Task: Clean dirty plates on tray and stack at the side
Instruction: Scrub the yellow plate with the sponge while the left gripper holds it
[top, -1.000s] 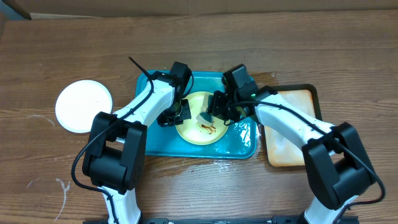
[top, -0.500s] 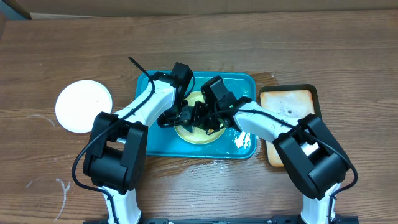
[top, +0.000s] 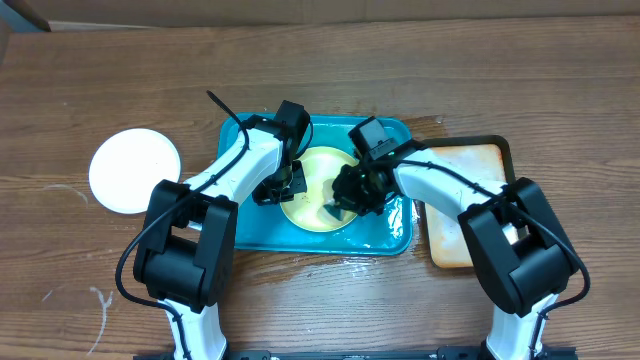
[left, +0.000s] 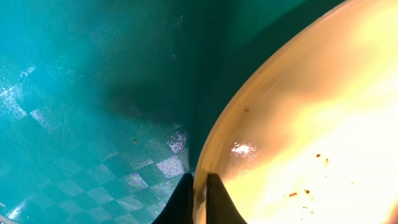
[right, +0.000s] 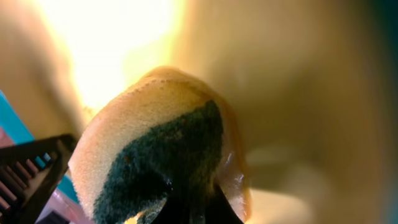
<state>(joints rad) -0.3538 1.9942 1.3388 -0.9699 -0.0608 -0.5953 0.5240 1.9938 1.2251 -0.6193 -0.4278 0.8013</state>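
Teal-blue tray (top: 240, 228) at centre of wooden table (top: 100, 80) in overhead view. Pale yellow-green plate (top: 312, 168) flat inside it, near the middle. White plate (top: 135, 170) on the table, well apart to the left of the tray. Tan black-rimmed tray (top: 465, 160) just beside the right end. Left gripper (top: 290, 182) at the left rim of the yellow-green plate. Right gripper (top: 342, 200) low over the plate's right half, with sponge (top: 330, 212) beneath it.

Left wrist view: fingertips (left: 214, 196) drawn narrow, pinching the rim of the yellow-green plate (left: 311, 124) between them. Small brown specks on the plate surface. Wet, checker-textured floor of the teal-blue tray (left: 74, 93) to the left.

Right wrist view: fingers (right: 186, 208) clamped together on the sponge (right: 161, 130), yellow foam with dark green scouring face, pressed against the yellow-green plate (right: 298, 93). Sliver of teal at the left edge. Black ribbed part at lower left, not identifiable.
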